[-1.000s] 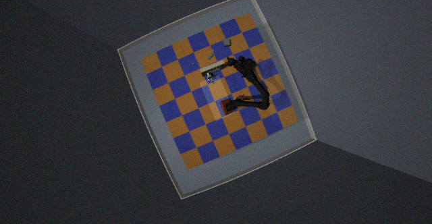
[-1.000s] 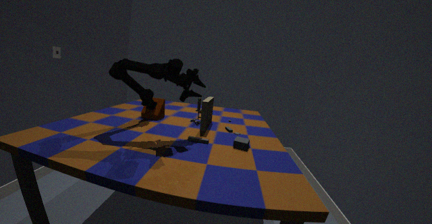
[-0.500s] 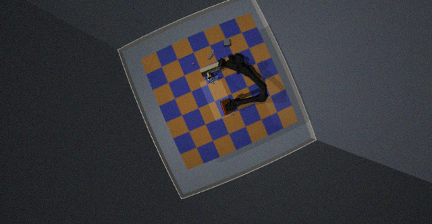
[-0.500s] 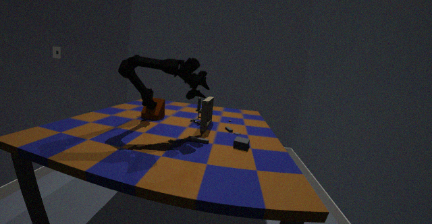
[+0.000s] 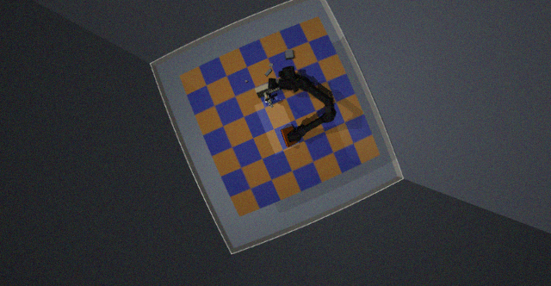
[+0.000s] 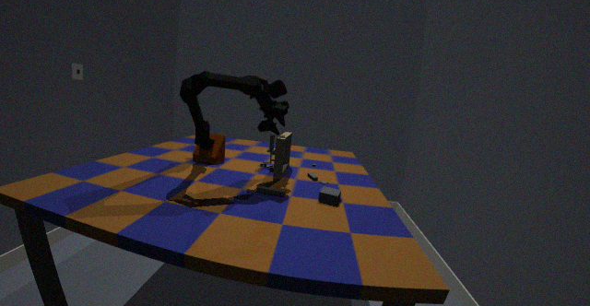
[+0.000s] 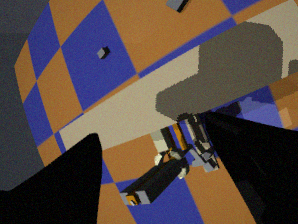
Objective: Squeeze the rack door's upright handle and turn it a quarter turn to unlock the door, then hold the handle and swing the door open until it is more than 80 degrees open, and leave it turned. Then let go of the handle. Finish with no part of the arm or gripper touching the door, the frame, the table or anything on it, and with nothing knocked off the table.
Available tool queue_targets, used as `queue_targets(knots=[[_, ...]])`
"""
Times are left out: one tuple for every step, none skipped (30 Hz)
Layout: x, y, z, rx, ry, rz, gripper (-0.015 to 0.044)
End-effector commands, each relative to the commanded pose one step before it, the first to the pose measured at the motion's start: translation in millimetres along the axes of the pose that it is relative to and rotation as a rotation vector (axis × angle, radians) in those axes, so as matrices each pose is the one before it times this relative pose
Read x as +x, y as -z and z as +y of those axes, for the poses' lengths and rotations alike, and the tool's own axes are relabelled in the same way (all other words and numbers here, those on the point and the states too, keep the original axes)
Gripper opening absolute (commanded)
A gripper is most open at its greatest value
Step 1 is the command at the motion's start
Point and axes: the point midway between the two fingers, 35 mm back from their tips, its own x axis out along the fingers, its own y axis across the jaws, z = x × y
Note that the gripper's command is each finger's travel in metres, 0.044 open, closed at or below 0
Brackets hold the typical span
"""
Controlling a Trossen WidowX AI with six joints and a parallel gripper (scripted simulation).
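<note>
The rack's beige frame (image 5: 263, 90) (image 6: 282, 156) (image 7: 110, 120) stands upright, and its pale top edge crosses the wrist view. The dark upright handle (image 6: 272, 144) (image 7: 157, 182) stands off the rack on the side of the arm's base. The door shows no clear gap from the frame, but its face is largely hidden from above. My gripper (image 6: 282, 128) (image 7: 153, 131) is open and empty, pointing down just above the rack's top. In the wrist view the handle lies below and between the two black fingers, not gripped. Contact with the frame cannot be told.
A grey block (image 5: 289, 54) (image 6: 330, 196), a small bar (image 5: 269, 71) (image 6: 312, 176) and a tiny grey piece (image 5: 246, 81) (image 6: 313, 165) (image 7: 103, 52) lie beyond the rack. The orange base (image 5: 286, 137) (image 6: 217, 151) stands on the handle side.
</note>
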Motion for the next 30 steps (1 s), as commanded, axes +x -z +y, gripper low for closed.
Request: queue_targets(knots=[[6.98,10.42,9.87,-0.0313,0.07126,0.06349,0.0283],[1.47,2.43,2.17,-0.0081,0.01535,0.01323,0.0283],[1.4,2.39,2.16,-0.0083,0.01558,0.01281,0.0283],[1.29,2.32,2.25,-0.0088,0.01506,0.01201,0.0283],[1.23,2.28,2.24,-0.009,0.01527,0.01162,0.0283],[1.17,2.25,2.24,-0.0091,0.01547,0.01123,0.0283],[1.11,2.21,2.24,-0.0093,0.01567,0.01084,0.0283],[1.04,2.17,2.23,-0.0094,0.01587,0.01044,0.0283],[0.98,2.14,2.23,-0.0096,0.01606,0.01004,0.0283],[0.92,2.1,2.23,-0.0097,0.01624,0.00964,0.0283],[0.86,2.07,2.22,-0.0099,0.01642,0.00924,0.0283],[0.79,2.03,2.22,-0.01,0.01659,0.00884,0.0283],[0.73,1.99,2.2,-0.01,0.01677,0.00844,0.0283],[0.67,1.93,2.12,-0.0098,0.01701,0.00804,0.0283],[0.61,1.9,2.11,-0.0099,0.0172,0.00765,0.0283],[0.55,1.86,2.1,-0.01,0.01735,0.00724,0.0283],[0.48,1.82,2.1,-0.0101,0.0175,0.00683,0.0283],[0.42,1.78,2.09,-0.0102,0.01764,0.00642,0.0283],[0.35,1.73,2.06,-0.0102,0.01779,0.00602,0.0283],[0.31,1.66,1.93,-0.0097,0.01806,0.00566,0.0283],[0.25,1.61,1.89,-0.0097,0.01821,0.00526,0.0283],[0.19,1.57,1.88,-0.0098,0.01832,0.00484,0.0283],[0.12,1.53,1.88,-0.0098,0.01842,0.00443,0.0283],[0.06,1.49,1.87,-0.0099,0.0185,0.00402,0.0283],[-0.01,1.45,1.87,-0.01,0.01865,0.00362,0.0283],[-0.08,1.41,1.86,-0.01,0.01873,0.00321,0.0283],[-0.15,1.37,1.85,-0.0101,0.01881,0.0028,0.0283],[-0.21,1.33,1.84,-0.0102,0.01889,0.0024,0.0283],[-0.28,1.29,1.83,-0.0102,0.01895,0.00199,0.0283],[-0.35,1.24,1.83,-0.0103,0.01902,0.00159,0.0283]])
